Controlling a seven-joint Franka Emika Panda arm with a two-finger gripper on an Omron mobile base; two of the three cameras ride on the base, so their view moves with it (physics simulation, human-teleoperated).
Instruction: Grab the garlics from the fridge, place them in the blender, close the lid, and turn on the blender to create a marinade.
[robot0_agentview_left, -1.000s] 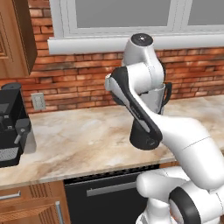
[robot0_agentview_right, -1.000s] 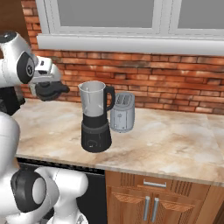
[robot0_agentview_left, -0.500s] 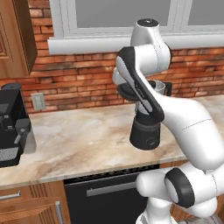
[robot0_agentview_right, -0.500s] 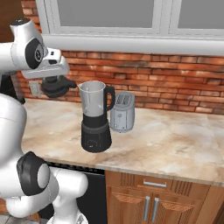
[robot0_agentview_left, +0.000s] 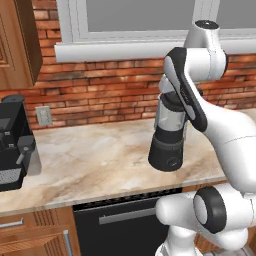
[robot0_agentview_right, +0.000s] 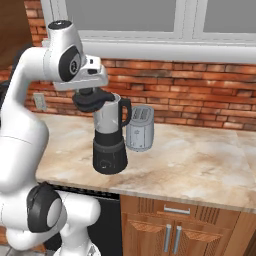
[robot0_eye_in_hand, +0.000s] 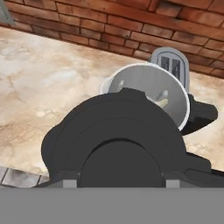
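The blender (robot0_agentview_right: 110, 150) stands on the counter, its clear jar on a black base (robot0_agentview_left: 167, 150). My gripper (robot0_agentview_right: 91, 96) hangs just above the left side of the jar's mouth, shut on the round black lid (robot0_agentview_right: 91, 102). In the hand view the lid (robot0_eye_in_hand: 118, 135) covers the near part of the jar's rim (robot0_eye_in_hand: 181, 94), with my gripper (robot0_eye_in_hand: 121, 183) at the bottom edge. Cream-white garlics (robot0_eye_in_hand: 162, 103) lie inside the jar. The fridge is out of view.
A silver toaster (robot0_agentview_right: 140, 129) stands right behind the blender against the brick wall. A black coffee machine (robot0_agentview_left: 12, 145) sits at the counter's far left. Bare marble counter (robot0_agentview_right: 200, 160) stretches to the right of the blender.
The arm has swung sideways with the lid, from beside the blender to just over the jar's mouth. The blender and the cameras have stayed put.
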